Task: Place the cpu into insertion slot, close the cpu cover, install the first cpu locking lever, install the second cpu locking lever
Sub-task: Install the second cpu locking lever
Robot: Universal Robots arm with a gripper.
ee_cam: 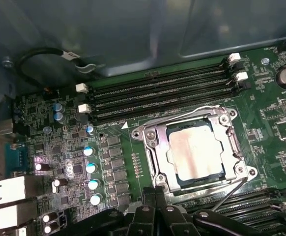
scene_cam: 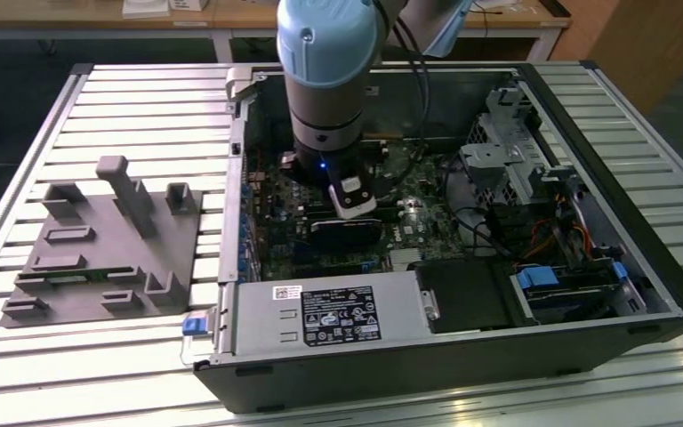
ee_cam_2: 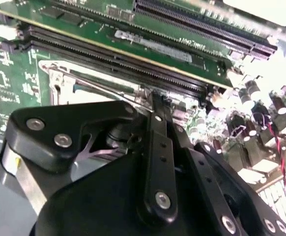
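Note:
The cpu (ee_cam: 197,150) lies flat in the insertion slot (ee_cam: 244,170) on the green motherboard, its pale metal face showing. The cpu cover (ee_cam: 155,147) is down around it as a silvery frame. One thin wire locking lever (ee_cam: 177,117) runs along the socket's side by the memory slots. A second locking lever (ee_cam: 230,194) slants up off the opposite side. My gripper (ee_cam: 155,189) is shut with nothing in it, its tips at the socket's edge beside the cover. In the second wrist view the fingertip (ee_cam_2: 155,103) sits by a wire lever (ee_cam_2: 103,88). The exterior view has the gripper (scene_cam: 359,213) low inside the case.
The open computer case (scene_cam: 626,267) lies on a slatted table. Long black memory slots (ee_cam: 157,93) run beside the socket, and capacitors (ee_cam: 90,169) stand close by. A power supply (scene_cam: 317,316) and drive bay (scene_cam: 555,285) fill the near end. A grey fixture (scene_cam: 104,240) sits at the exterior view's left.

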